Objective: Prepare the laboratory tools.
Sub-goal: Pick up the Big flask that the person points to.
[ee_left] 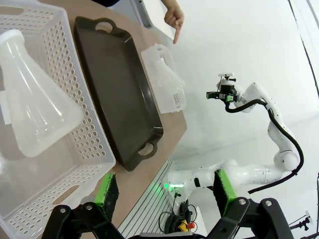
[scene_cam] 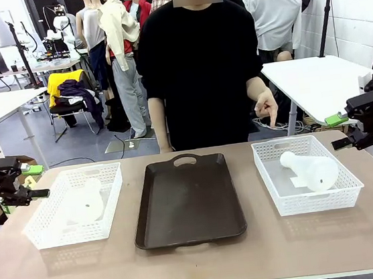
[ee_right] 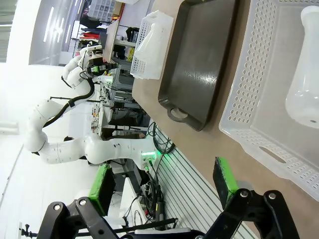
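Tabletop: tray bare; left flask and right flask lie in baskets. My left gripper and right gripper spread, empty; task unstarted.

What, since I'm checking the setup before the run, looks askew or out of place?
Both flasks lie on their sides instead of standing: the left flask in the left basket, the right flask in the right basket. Nothing looks spilled or broken.

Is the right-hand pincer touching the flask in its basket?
Apart. The front view shows the right pincer open beside the basket, a clear gap from the flask.
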Robot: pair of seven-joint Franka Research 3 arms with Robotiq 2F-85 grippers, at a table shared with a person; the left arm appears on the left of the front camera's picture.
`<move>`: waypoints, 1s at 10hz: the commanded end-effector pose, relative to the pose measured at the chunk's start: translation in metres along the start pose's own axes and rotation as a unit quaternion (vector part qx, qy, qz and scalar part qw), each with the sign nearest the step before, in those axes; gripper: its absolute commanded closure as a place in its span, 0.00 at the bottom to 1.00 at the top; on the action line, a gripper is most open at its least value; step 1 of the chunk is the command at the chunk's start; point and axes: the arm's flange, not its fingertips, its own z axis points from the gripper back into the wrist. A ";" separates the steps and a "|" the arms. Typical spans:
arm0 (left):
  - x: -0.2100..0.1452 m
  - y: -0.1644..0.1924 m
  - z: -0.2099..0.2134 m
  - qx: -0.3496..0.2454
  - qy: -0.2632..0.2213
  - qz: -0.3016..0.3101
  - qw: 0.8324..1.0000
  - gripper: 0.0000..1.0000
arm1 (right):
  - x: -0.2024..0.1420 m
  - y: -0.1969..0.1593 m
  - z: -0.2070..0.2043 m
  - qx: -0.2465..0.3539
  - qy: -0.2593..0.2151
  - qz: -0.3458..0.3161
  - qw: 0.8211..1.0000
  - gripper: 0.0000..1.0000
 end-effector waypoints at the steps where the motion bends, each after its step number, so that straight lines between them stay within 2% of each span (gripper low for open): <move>1: 0.001 0.000 0.002 -0.005 -0.001 -0.003 1.000 0.00 | 0.000 0.000 0.000 0.000 0.004 -0.004 1.000 0.00; 2: 0.001 0.000 0.002 -0.005 -0.001 -0.003 1.000 0.00 | 0.000 0.000 0.000 0.000 0.000 0.000 1.000 0.00; 4: 0.001 0.000 0.002 -0.005 -0.001 -0.003 1.000 0.00 | 0.014 0.045 0.005 -0.118 0.011 0.060 0.991 0.00; 6: 0.001 0.000 0.002 -0.005 -0.001 -0.003 1.000 0.00 | 0.042 0.075 -0.005 -0.224 0.029 0.100 0.969 0.00; 8: 0.001 0.000 0.002 -0.005 -0.001 -0.003 1.000 0.00 | 0.076 0.091 -0.033 -0.350 0.050 0.136 0.925 0.00; 10: 0.001 0.000 0.002 -0.005 -0.001 -0.003 1.000 0.00 | 0.102 0.088 -0.067 -0.451 0.061 0.166 0.875 0.00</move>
